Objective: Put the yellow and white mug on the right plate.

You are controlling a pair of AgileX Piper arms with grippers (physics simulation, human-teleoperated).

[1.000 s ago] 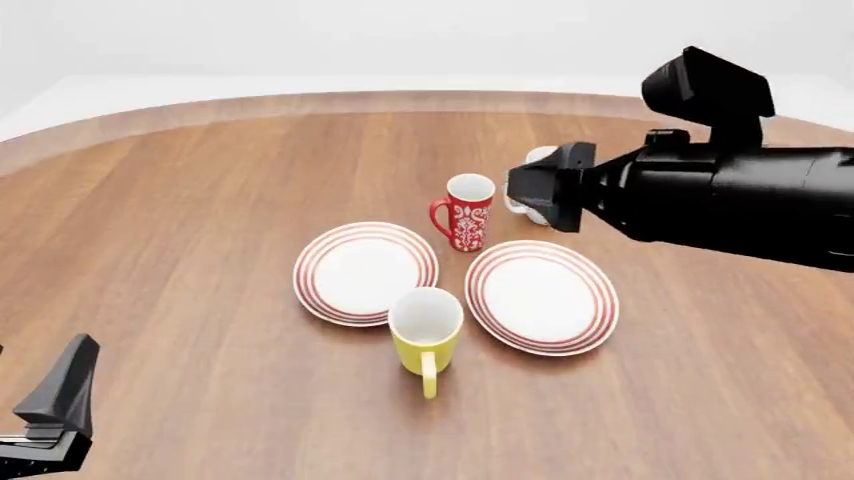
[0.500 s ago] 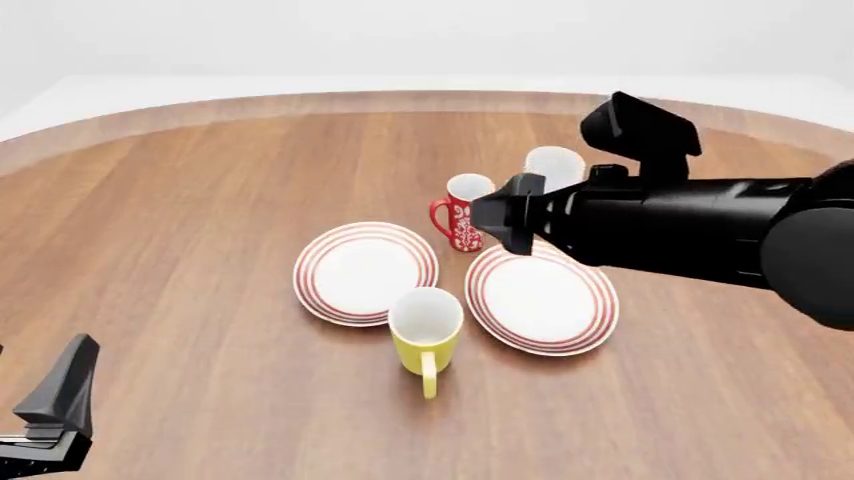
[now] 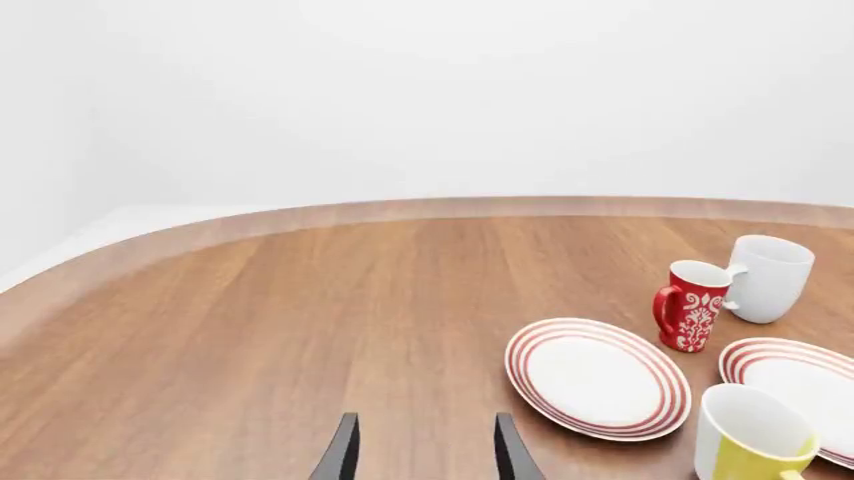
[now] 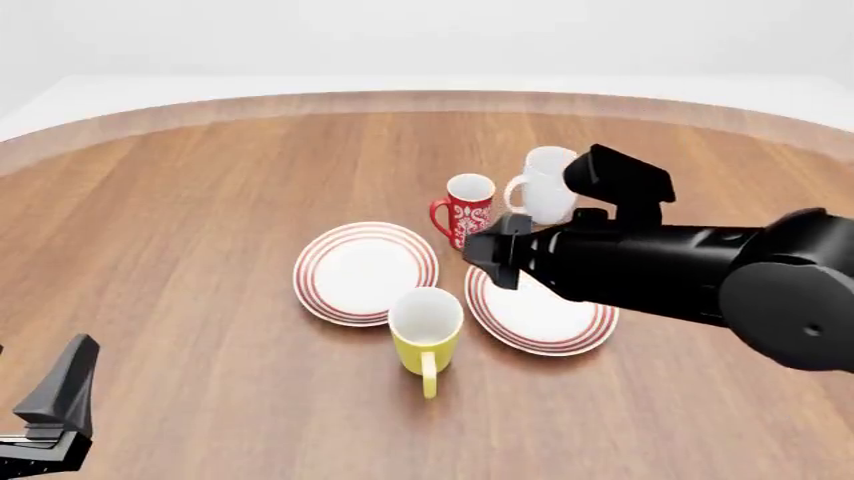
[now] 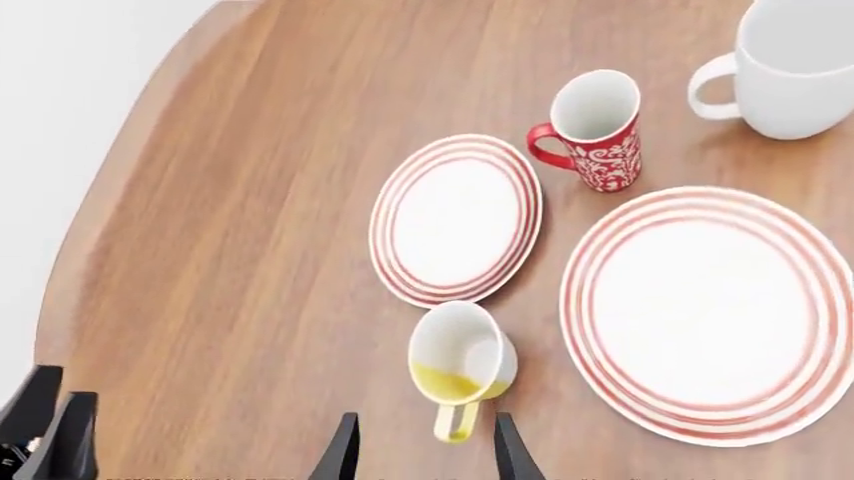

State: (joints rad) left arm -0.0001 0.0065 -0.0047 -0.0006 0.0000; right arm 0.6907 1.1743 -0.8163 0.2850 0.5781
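The yellow and white mug [image 4: 426,335] stands upright on the table between the two plates, at their near edges, its handle pointing toward the arms' side. It also shows as the mug [image 5: 461,360] in the right wrist view and the mug [image 3: 751,445] in the left wrist view. The right plate [image 4: 537,322] lies just right of it, its far part hidden under my right arm. My right gripper [image 4: 497,252] hovers open and empty over that plate's far-left rim, fingers [image 5: 344,452] aimed toward the mug. My left gripper [image 4: 54,410] rests open at the near left corner.
The left plate [image 4: 364,272] lies beside the mug. A red patterned mug [image 4: 467,210] and a larger white mug [image 4: 545,183] stand just behind the plates. The right plate [image 5: 707,310] shows bare in the right wrist view.
My right arm has swung left and nearer, from in front of the white mug to over the right plate, uncovering the white mug. The left arm and mugs have not moved.
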